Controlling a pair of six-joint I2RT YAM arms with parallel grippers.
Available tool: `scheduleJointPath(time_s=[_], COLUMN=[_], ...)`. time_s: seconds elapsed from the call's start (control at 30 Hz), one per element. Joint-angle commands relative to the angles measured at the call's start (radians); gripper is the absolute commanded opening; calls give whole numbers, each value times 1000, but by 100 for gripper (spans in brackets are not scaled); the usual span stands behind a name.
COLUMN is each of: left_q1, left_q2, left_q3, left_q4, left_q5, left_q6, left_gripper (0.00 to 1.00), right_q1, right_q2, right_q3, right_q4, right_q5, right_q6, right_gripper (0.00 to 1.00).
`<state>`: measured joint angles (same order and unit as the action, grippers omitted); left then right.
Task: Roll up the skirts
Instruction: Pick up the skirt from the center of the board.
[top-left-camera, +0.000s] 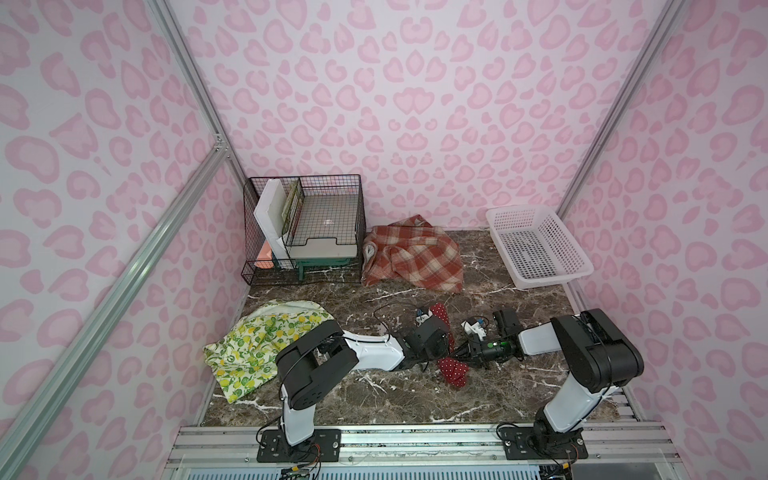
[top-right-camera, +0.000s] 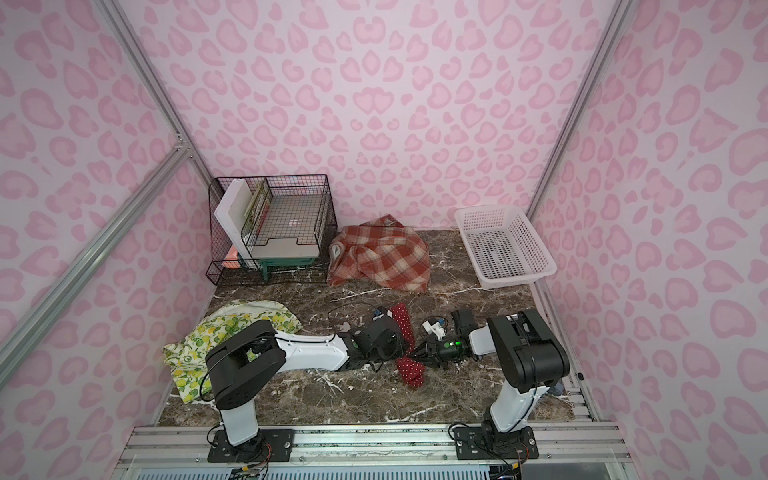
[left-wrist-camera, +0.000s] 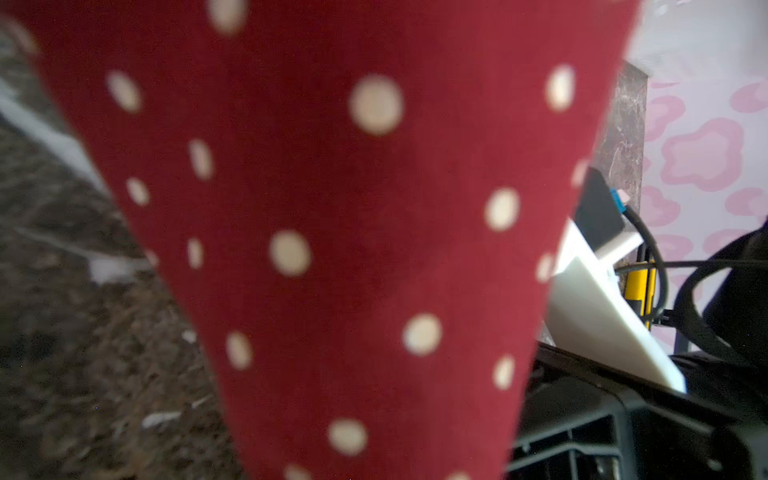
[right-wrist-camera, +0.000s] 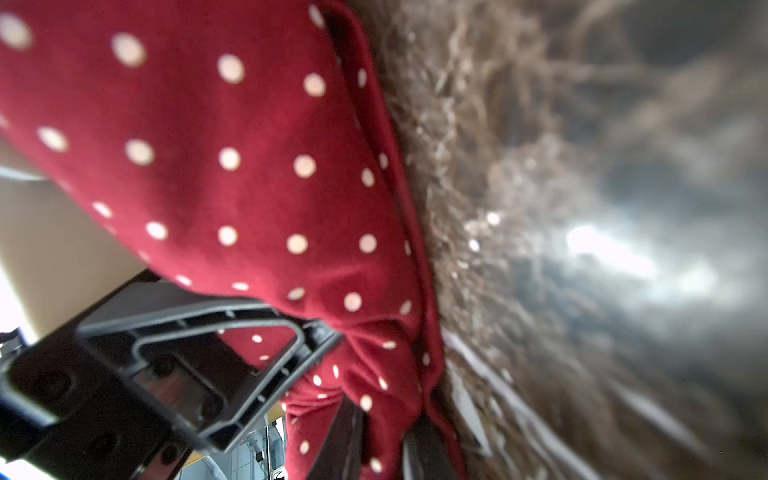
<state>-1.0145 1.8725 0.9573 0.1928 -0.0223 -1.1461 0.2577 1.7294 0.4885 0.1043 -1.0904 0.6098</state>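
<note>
Fingers of the right arm (right-wrist-camera: 232, 374) are clamped on a bunched fold of the red polka-dot skirt (right-wrist-camera: 249, 166), which lies on the tabletop (top-left-camera: 374, 399) between both wrists. The left fingers are hidden behind that cloth, so their grip cannot be told. The plaid skirt (top-left-camera: 411, 257) lies at the back and the lemon skirt (top-left-camera: 249, 345) at front-left.

polka-dot skirt (left-wrist-camera: 332, 249) blurred, cut off at edges

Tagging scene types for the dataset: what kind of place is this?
Probably a staged robot test booth, not a home: pink leopard-print backdrop walls, bare aluminium frame struts and a dark marble-patterned tabletop.
</note>
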Motion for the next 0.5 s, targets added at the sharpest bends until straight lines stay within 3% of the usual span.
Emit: scheduleJointPath(time_s=[0.0, 0.1, 0.23, 0.4, 0.47], left_q1=[-9, 18, 142, 238, 255], left_q2=[-10, -68, -156, -270, -314], left_q3=[-19, -42, -111, -95, -68], left_q4=[-56, -96, -128, -236, -283], left_q5=[74, 42, 70, 92, 100], left_q6=[28, 66, 117, 234, 280], left_gripper=[0, 0, 0, 0, 0], right_q1=[2, -14, -69, -151, -224], right_q2=[-38, -197, -429, -532, -535], right_q3=[17, 50, 137, 268, 288], right_q4=[-103, -209, -385, -466, -434], right_q5=[368, 487, 746, 1041, 1096], right_q6=[-8, -22, -26, 4, 18], right_gripper=[29, 46, 54, 62, 66])
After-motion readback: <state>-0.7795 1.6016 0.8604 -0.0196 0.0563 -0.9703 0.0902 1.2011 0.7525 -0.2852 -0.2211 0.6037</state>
